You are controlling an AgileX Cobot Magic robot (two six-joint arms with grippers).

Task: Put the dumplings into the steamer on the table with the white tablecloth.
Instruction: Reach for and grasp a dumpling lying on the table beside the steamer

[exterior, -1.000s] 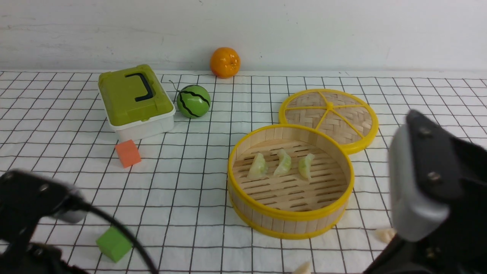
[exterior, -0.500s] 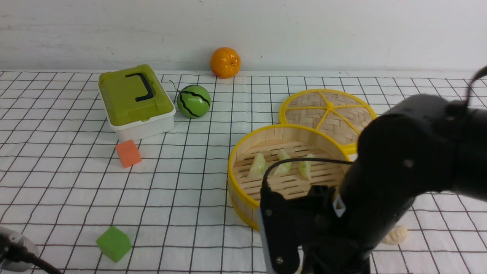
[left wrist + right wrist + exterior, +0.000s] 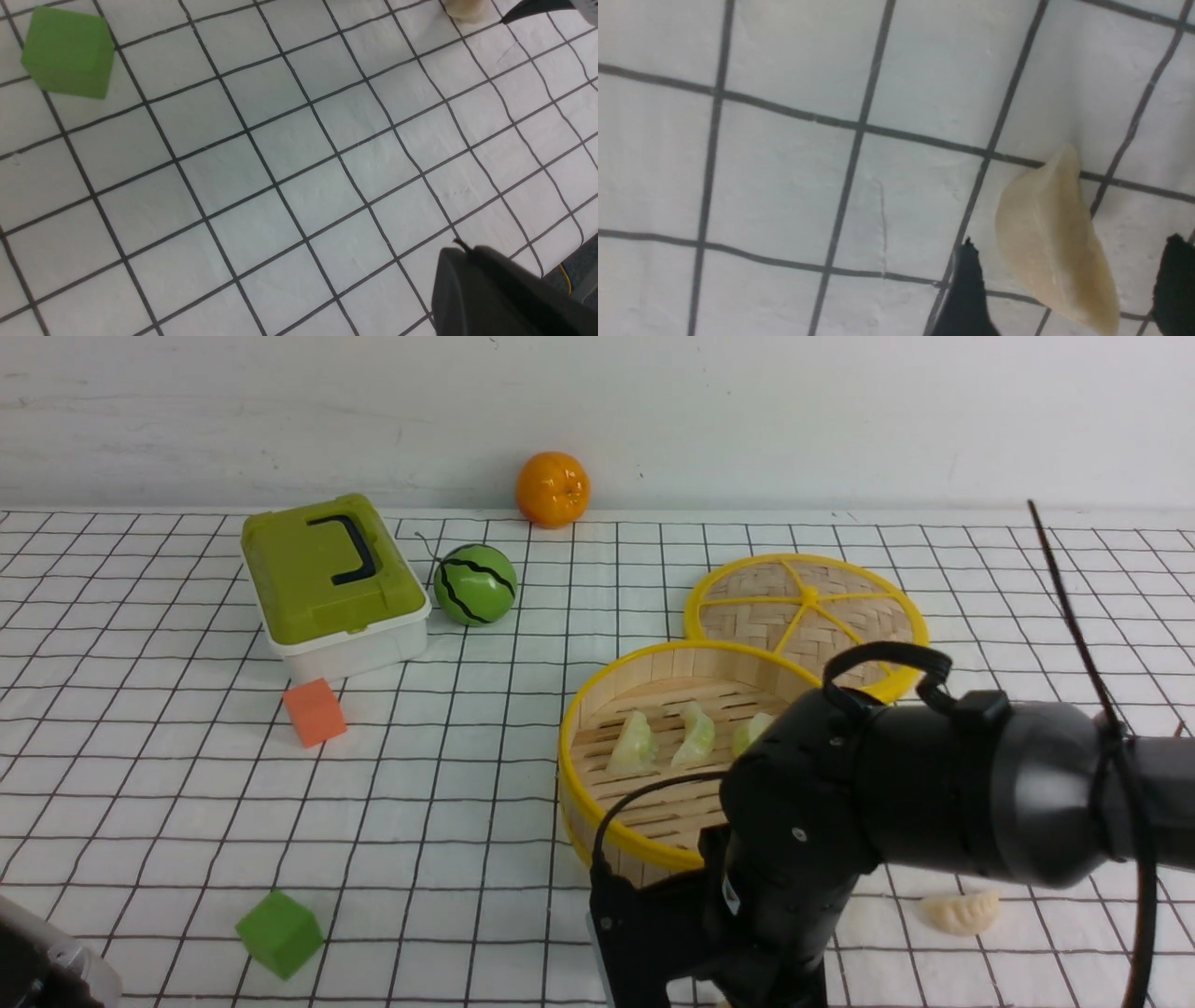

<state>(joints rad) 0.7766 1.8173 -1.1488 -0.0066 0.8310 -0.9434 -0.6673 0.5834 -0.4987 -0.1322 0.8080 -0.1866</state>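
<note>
The right gripper [image 3: 1069, 284] has its jaws spread, straddling one cream dumpling [image 3: 1052, 242] on the tablecloth [image 3: 784, 186]. Three green dumplings [image 3: 693, 735] lie inside the steamer [image 3: 672, 667], and a second cream dumpling [image 3: 960, 912] lies to its near right. The left gripper [image 3: 495, 298] is closed.

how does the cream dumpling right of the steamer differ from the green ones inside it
The cream dumpling is opaque off-white and lies on the tablecloth outside the steamer; the green dumplings are translucent pale green and sit on its slatted floor. Both are small pleated crescents.
</note>
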